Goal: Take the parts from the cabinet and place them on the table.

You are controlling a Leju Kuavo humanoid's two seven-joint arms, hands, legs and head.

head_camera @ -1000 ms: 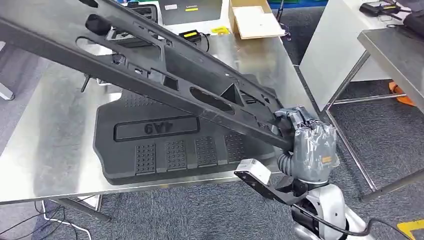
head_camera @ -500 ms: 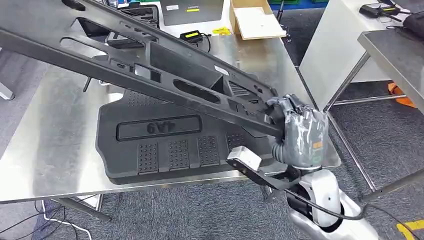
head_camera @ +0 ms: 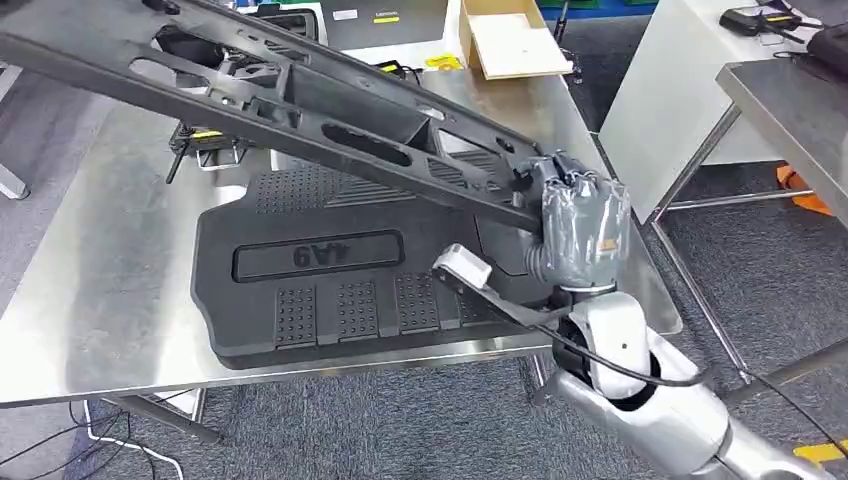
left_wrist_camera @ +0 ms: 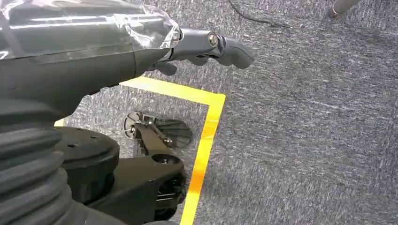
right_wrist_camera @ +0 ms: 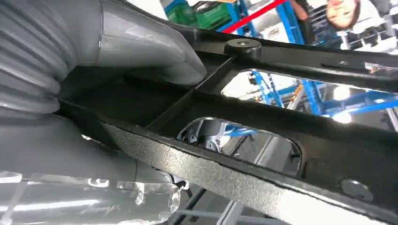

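Right hand [head_camera: 578,225] grips the near end of a long black plastic frame [head_camera: 330,110]; its fingers [head_camera: 556,178] are curled tight over the frame's edge, and the thumb [right_wrist_camera: 155,51] presses into a recess in the right wrist view. The frame slants up and away across the bench [head_camera: 100,300], clear of the surface, and its far end is cut off at the picture's upper left edge. How long it really is can't be told.

Under the frame a black mat [head_camera: 330,290] lies flat on the bench, raised lettering readable as upside-down "6A9" or similar, hard to be sure. The frame covers part of the mat's far edge, and the hand and wrist hide its right near corner. A cardboard box [head_camera: 510,40] sits at the bench's far edge, top cut off. Small dark items with yellow labels [head_camera: 205,140] sit behind the frame, mostly hidden, can't identify them.

Left hand [left_wrist_camera: 141,47] hangs over grey carpet [left_wrist_camera: 305,117] beside a yellow floor line [left_wrist_camera: 206,136]. It holds nothing; one finger [left_wrist_camera: 225,44] sticks out straight, the other fingers are tucked under the cover and hard to make out. A second steel table [head_camera: 790,100] stands to the right, partly out of frame.
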